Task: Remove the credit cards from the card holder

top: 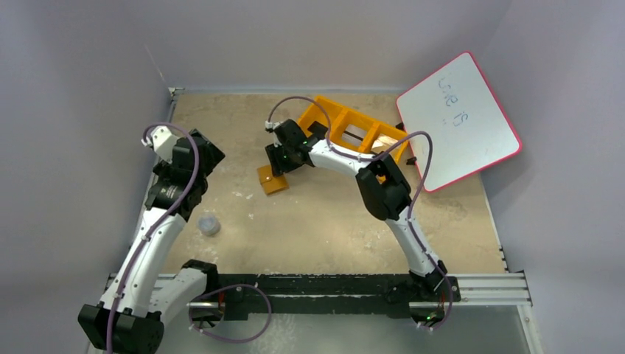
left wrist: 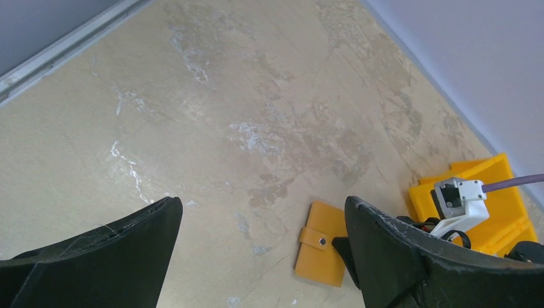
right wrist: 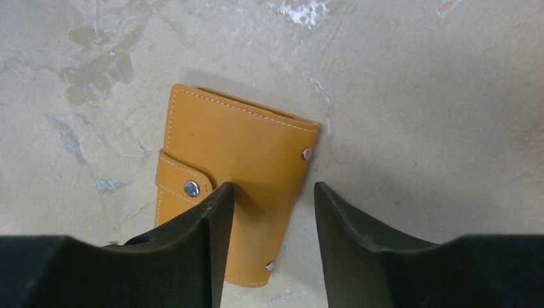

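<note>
While strapped shut, card holder (right wrist: pixel 237 154) lies lengthwise along right fingers (right wrist: pixel 359 256)

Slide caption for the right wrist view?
Right gripper, jaws apart, poised over one edge of the closed card holder.

One card holder (right wrist: pixel 244 147), one tray (top: pixel 332 112), one whiteboard (top: pixel 461 122).
</note>
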`<state>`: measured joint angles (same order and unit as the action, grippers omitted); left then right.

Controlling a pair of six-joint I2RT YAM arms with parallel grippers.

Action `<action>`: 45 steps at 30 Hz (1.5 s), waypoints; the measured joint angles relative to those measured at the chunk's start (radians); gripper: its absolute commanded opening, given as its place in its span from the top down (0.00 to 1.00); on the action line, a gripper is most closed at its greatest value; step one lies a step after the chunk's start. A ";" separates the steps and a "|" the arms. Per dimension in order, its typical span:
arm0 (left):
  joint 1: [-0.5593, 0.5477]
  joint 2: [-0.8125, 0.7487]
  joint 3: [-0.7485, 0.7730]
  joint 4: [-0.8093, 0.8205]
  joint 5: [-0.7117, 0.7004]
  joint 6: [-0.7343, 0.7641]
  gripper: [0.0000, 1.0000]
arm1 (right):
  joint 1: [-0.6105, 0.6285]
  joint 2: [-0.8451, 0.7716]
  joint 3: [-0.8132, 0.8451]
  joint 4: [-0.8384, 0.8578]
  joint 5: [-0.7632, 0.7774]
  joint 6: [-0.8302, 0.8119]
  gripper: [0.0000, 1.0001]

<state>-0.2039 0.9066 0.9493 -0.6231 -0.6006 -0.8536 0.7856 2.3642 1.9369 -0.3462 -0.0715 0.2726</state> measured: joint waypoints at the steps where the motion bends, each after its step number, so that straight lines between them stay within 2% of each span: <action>1: 0.000 0.009 0.000 0.001 0.010 0.002 0.02 | 0.000 -0.012 -0.023 0.012 0.000 -0.001 0.55; 5: 0.000 0.056 -0.015 0.016 0.081 0.016 0.03 | 0.010 -0.082 -0.149 0.072 -0.003 -0.004 0.74; 6: 0.001 0.074 -0.019 0.024 0.110 0.023 0.03 | 0.013 -0.104 -0.187 0.089 -0.005 -0.003 0.76; 9: 0.001 0.142 -0.042 0.066 0.226 0.035 0.09 | 0.020 -0.174 -0.310 0.143 -0.019 0.007 0.77; 12: -0.014 0.214 -0.074 0.104 0.329 0.034 0.10 | 0.023 -0.264 -0.455 0.181 -0.062 0.043 0.77; 18: -0.168 0.349 -0.121 0.168 0.439 0.011 0.18 | 0.024 -0.418 -0.708 0.234 -0.159 0.164 0.76; 23: -0.227 0.360 -0.218 0.245 0.528 -0.030 0.22 | -0.004 -0.434 -0.762 0.291 -0.210 0.225 0.75; 30: -0.338 0.410 -0.228 0.270 0.582 -0.073 0.23 | -0.084 -0.433 -0.836 0.387 -0.364 0.277 0.73; 34: -0.385 0.423 -0.230 0.294 0.582 -0.101 0.30 | -0.101 -0.433 -0.850 0.406 -0.397 0.288 0.73; 43: -0.427 0.563 -0.189 0.263 0.488 -0.131 0.35 | -0.102 -0.433 -0.856 0.420 -0.402 0.293 0.72; 45: -0.435 0.578 -0.173 0.262 0.468 -0.131 0.39 | -0.102 -0.433 -0.857 0.421 -0.402 0.294 0.72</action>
<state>-0.6392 1.4845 0.7761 -0.3614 -0.1322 -0.9848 0.6838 1.9312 1.0801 0.0750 -0.4740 0.5667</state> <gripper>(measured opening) 0.656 0.274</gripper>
